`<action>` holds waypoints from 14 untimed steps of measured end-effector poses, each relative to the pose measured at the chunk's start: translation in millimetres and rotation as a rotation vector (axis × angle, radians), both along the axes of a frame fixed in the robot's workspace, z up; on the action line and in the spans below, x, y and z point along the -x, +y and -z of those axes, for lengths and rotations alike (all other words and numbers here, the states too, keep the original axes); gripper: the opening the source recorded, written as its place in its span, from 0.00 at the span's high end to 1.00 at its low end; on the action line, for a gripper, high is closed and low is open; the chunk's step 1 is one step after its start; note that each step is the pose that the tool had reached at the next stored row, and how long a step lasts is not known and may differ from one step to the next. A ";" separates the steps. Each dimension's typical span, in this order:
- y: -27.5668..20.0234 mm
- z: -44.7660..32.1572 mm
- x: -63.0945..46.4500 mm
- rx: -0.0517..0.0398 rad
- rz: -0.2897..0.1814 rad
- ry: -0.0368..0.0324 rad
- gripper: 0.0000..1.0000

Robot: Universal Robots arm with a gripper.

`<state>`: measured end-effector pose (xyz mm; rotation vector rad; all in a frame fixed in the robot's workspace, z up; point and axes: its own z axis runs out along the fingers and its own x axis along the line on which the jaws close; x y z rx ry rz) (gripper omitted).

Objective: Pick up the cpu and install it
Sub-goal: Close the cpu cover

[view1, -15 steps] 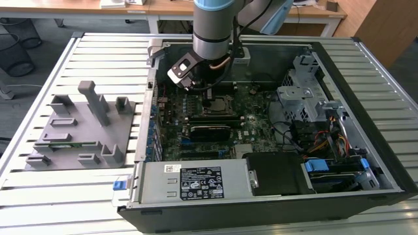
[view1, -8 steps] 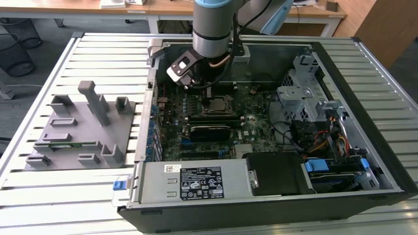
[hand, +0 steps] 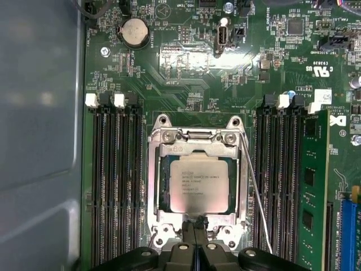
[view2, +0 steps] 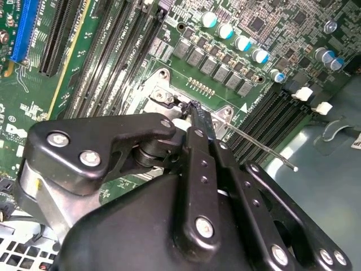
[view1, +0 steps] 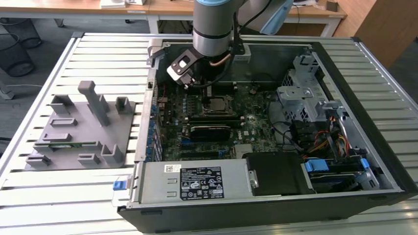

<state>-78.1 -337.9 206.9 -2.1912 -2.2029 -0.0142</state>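
Cpu (hand: 198, 183) sits flat in the socket (hand: 197, 138) on the green board (hand: 192, 68). Gripper (hand: 196, 224) hovers just beside the cpu's edge, jaws pressed together w/ nothing between. Thin wire lever (hand: 256, 192) runs alongside the socket.

the cpu (hand: 198, 183) is silver-grey, the board (hand: 197, 68) is green, the gripper (hand: 196, 226) is black, the tray (view1: 72, 132) is grey.

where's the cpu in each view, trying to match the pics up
exterior view: cpu sits mid-motherboard, by the arm's lower end
first wrist view: silvery square inside the socket frame, next to the hand
second wrist view: the hand covers that spot; a socket frame corner peeks out beside it
shared landmark: black memory slots flanking the socket frame
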 end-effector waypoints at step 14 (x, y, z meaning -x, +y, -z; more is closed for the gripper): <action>-4.5 0.1 -13.4 -0.0002 0.000 0.0003 0.89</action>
